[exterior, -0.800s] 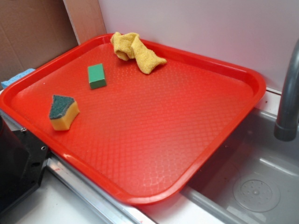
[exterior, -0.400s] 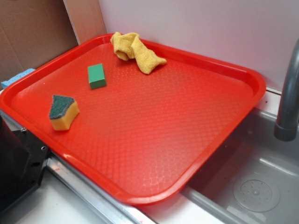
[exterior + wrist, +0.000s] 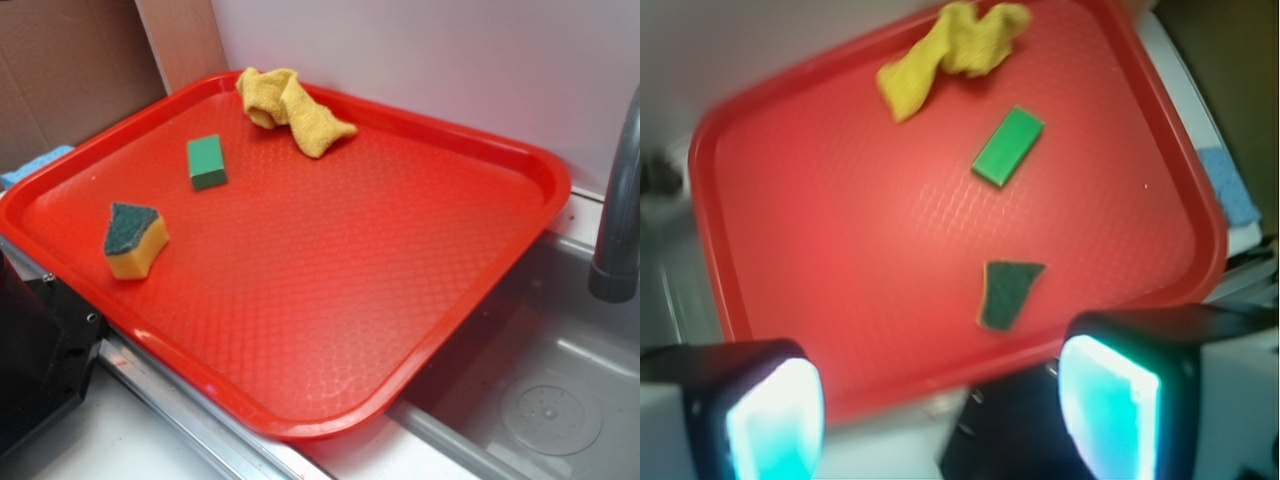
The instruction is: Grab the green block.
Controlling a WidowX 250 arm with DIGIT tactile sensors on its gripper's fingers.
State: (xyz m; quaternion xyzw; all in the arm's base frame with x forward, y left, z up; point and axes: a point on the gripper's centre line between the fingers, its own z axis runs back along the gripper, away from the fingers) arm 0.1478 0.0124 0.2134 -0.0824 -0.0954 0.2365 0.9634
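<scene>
While the gripper (image 3: 940, 400) hangs high above the tray's (image 3: 770, 200) near edge, the block (image 3: 1008, 146) lies well ahead of it, untouched.

Gripper state: jaws spread wide, nothing between them; both pads (image 3: 775, 420) frame the bottom of the wrist view. Block position: on the tray's far half, up and slightly right of gripper centre in the wrist view, with the sponge (image 3: 1008, 294) between block and gripper and the yellow cloth (image 3: 945, 50) near it toward the far rim. Long axis: diagonal in the wrist view, lower left to upper right, so by judgement the jaws need rotating to close across the short sides. Appearance: small rectangular solid, uniform bright green, flat plain faces, resting on a broad face.
</scene>
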